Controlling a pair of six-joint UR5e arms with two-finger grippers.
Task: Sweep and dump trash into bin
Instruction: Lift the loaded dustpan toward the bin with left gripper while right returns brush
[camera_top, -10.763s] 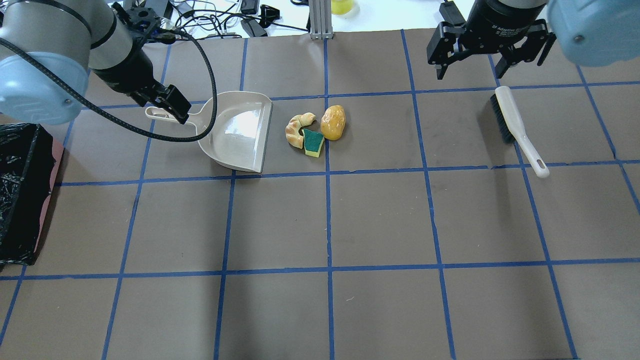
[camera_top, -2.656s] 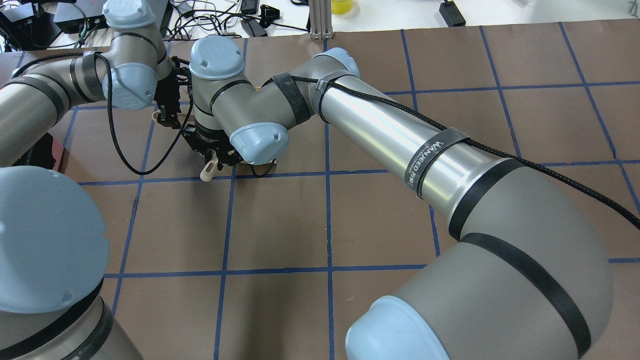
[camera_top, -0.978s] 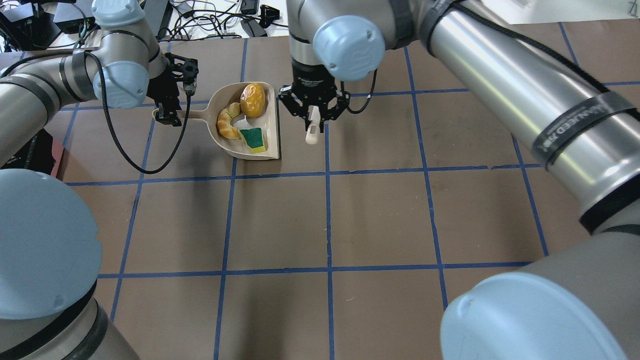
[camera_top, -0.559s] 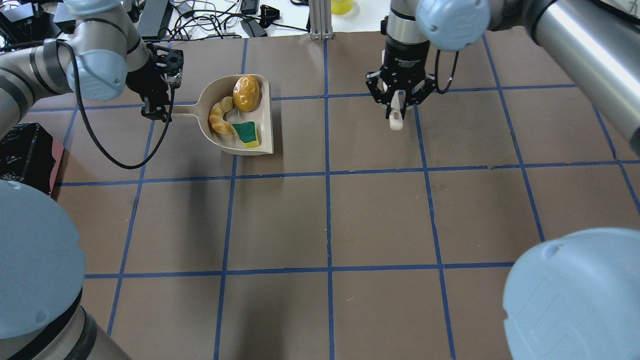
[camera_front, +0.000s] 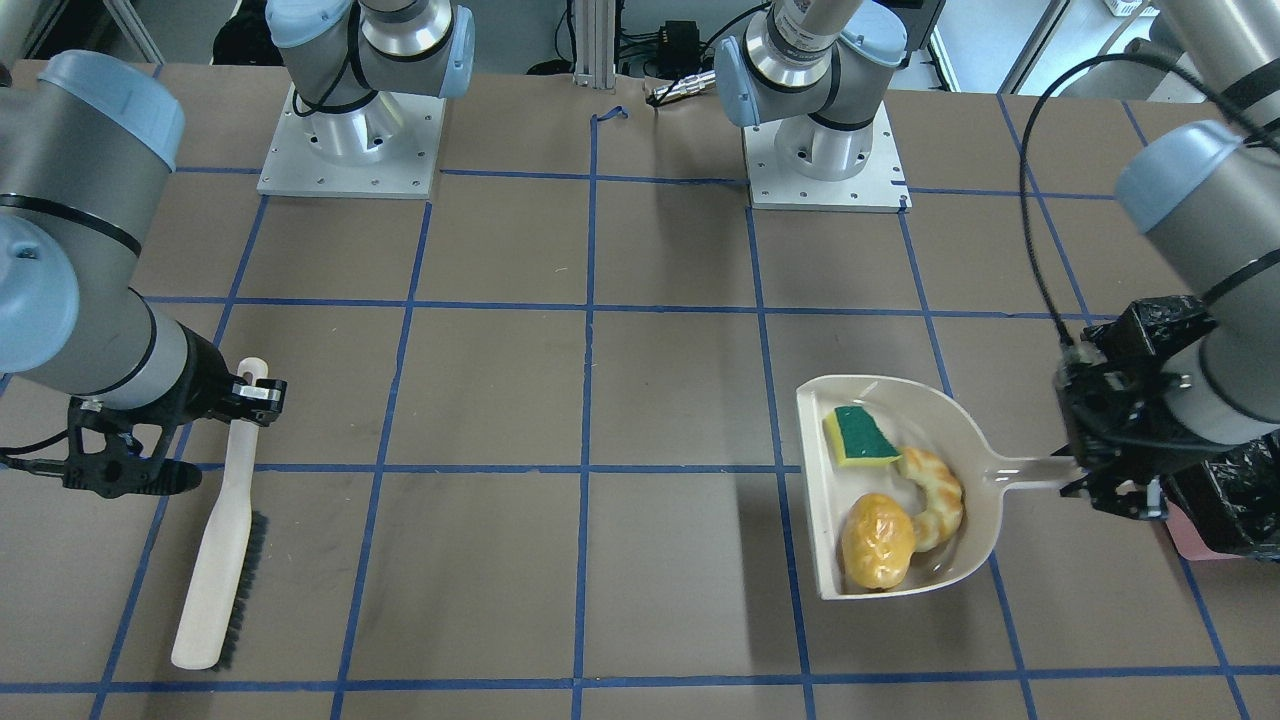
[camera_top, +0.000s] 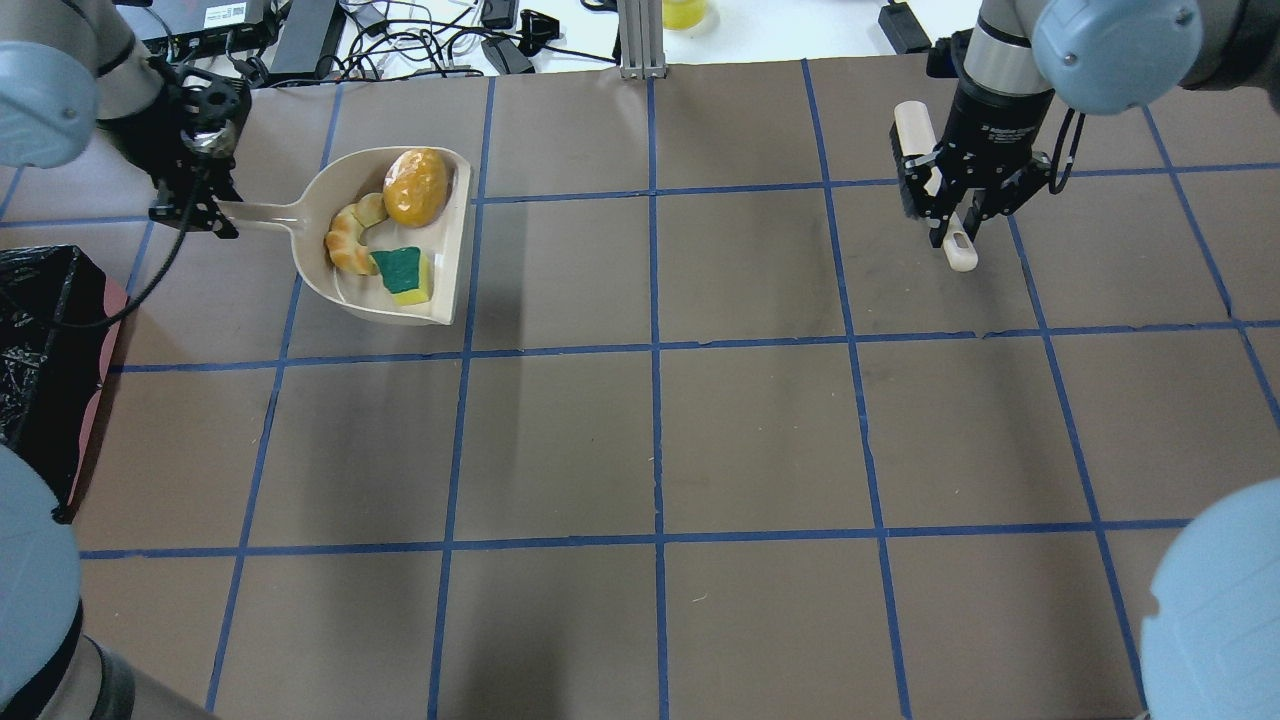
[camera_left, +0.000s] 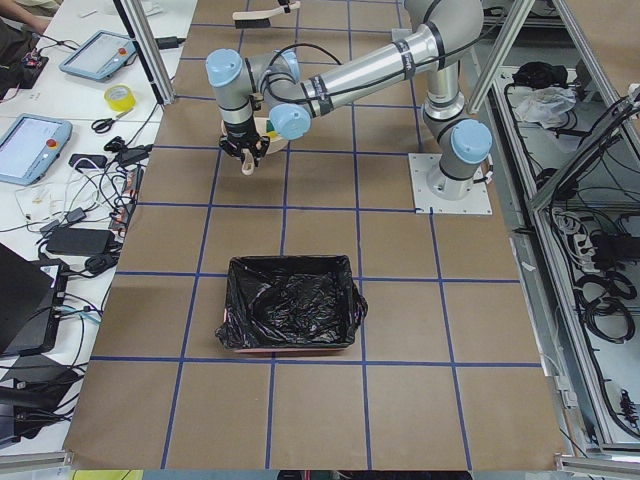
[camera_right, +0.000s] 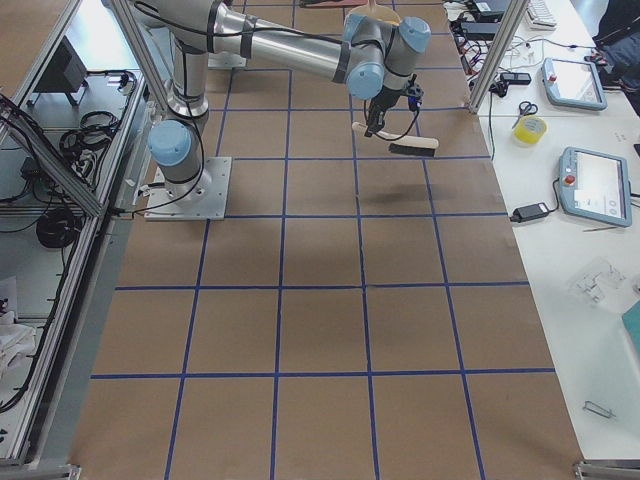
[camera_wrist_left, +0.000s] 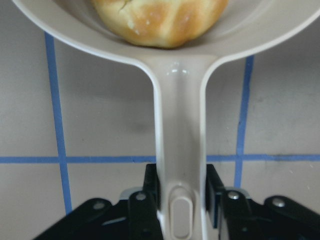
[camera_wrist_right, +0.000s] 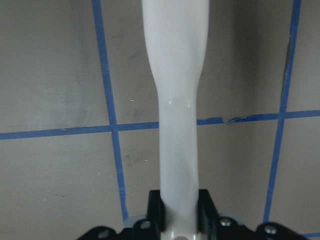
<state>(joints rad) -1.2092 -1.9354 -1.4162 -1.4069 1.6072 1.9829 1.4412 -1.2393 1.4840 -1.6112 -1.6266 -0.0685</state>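
Inside dustpan (camera_top: 456, 232): all trash (camera_top: 414, 187); L fingers (camera_wrist_left: 151, 187) grip handle (camera_wrist_left: 178, 140).

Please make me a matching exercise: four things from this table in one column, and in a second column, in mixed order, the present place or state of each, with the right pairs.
1. dustpan
2. brush
3. sponge wedge
4. bin

A. lined with black plastic
B. handle held by the right gripper
C. handle held by the left gripper
D. lying in the dustpan

Pairs: 1-C, 2-B, 3-D, 4-A
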